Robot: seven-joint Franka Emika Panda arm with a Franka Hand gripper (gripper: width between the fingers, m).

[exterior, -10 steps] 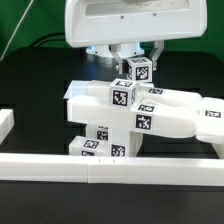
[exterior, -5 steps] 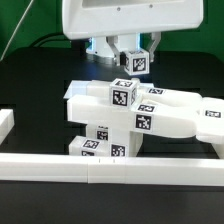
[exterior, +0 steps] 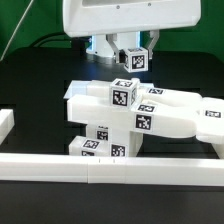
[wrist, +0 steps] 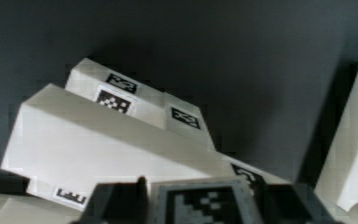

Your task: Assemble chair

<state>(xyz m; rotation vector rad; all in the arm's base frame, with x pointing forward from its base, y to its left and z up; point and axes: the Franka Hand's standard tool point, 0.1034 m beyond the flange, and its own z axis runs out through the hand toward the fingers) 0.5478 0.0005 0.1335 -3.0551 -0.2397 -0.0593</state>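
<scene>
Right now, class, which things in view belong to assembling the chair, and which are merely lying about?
Belongs to the job:
- stacked white chair pieces
- small tagged block held in the tool

Just lying about:
- long white border rail
- black table

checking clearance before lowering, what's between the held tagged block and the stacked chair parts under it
Nothing: in the exterior view the tagged block, held in the gripper, hangs apart from the stacked chair parts, only bare black table showing in the gap.

White chair (exterior: 140, 112), black-and-white tags (exterior: 123, 96).
</scene>
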